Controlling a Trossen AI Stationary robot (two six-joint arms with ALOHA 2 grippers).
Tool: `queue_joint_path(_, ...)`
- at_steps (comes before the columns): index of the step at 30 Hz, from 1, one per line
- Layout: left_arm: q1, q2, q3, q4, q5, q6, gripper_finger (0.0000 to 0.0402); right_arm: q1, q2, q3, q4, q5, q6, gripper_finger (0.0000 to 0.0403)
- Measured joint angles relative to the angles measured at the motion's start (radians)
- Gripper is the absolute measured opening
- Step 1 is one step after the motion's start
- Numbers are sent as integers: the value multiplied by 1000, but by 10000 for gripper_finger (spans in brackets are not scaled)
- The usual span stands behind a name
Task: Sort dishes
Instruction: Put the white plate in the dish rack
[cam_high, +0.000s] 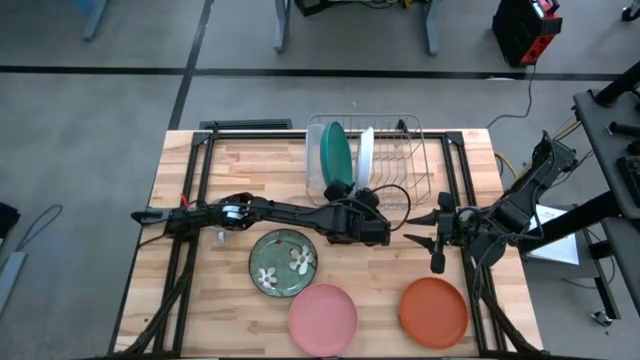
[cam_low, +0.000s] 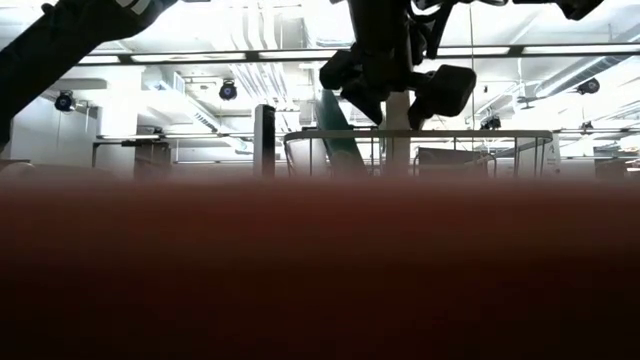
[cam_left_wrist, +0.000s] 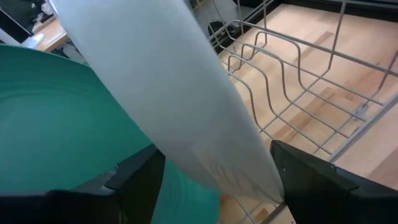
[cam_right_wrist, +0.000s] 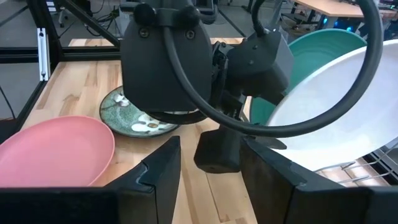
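A workshop with a grey floor and lit ceiling surrounds the wooden tabletop (cam_high: 240, 160). At its far middle stands a wire dish rack (cam_high: 400, 160), the biggest thing on it.

The large teal plate (cam_high: 334, 155) stands on edge in the rack's left slots, and the white bowl (cam_high: 366, 158) stands on edge just right of it. Both look rigid, glazed and smooth, so likely slippery and liable to chip against the wires; the rim is the natural place to pinch.

On the near side lie three plates flat: the dark green plate with white flowers (cam_high: 283, 262) at left of middle, the pink plate (cam_high: 323, 318) nearest the edge, and the orange-red plate (cam_high: 434, 311) to the right. Lying flat, each offers only a low raised rim, so a grip would have to catch that edge and tilt it up. They seem light enough for one arm.

The left end effector (cam_left_wrist: 214, 177) reaches across to the rack's near side, its fingers spread with the white bowl's rim between them; I cannot tell whether they press it. The right end effector (cam_high: 438, 240) waits right of middle, above the orange-red plate's far side, its fingers apart and empty.
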Motion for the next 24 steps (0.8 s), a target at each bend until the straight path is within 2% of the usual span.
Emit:
queue_joint_path(8, -1, -1, 0, 5, 5, 18, 281, 0, 0, 0, 0, 0, -1, 155)
queue_joint_path(12, -5, -1, 0, 5, 5, 19, 281, -36, 0, 0, 0, 14, -19, 154)
queue_joint_path(18, -4, -1, 0, 8, 6, 22, 281, -198, 0, 9, 42, 74, -133, 151)
queue_joint_path(24, -4, -2, 0, 8, 2, 31, 281, -374, -13, 40, 142, 85, -292, 123)
